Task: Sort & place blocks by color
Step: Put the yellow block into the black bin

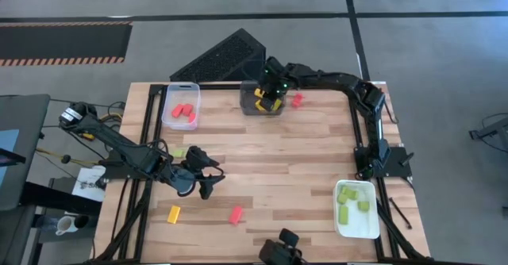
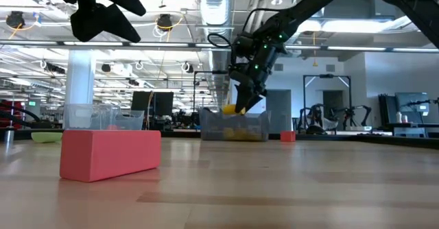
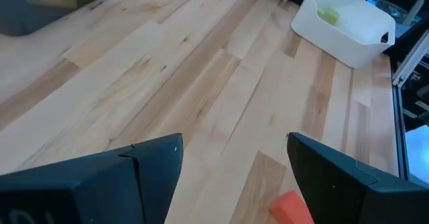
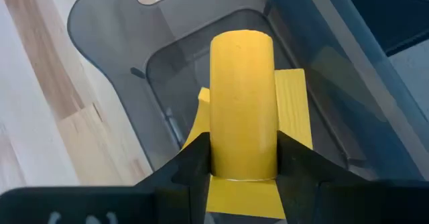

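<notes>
While the right gripper is hanging over the dark grey tray at the table's far edge, its jaws are pinching a yellow block on both flanks. That block is pointing straight out from the jaws, and more yellow blocks are lying just beyond and beneath it inside the tray. A red block is sitting just outside the tray wall, beside this gripper.

Nearer the middle of the table, the left gripper is hovering above bare wood with its jaws spread wide and nothing between them. A red block is lying just beneath and a little past the jaws; a yellow block is resting behind them toward the near edge, and a light green block is lying back beside the arm. Open planks are stretching ahead of these jaws as far as the white tray holding green blocks. The clear tray with red blocks is sitting at the far edge.

No writing can be read.
</notes>
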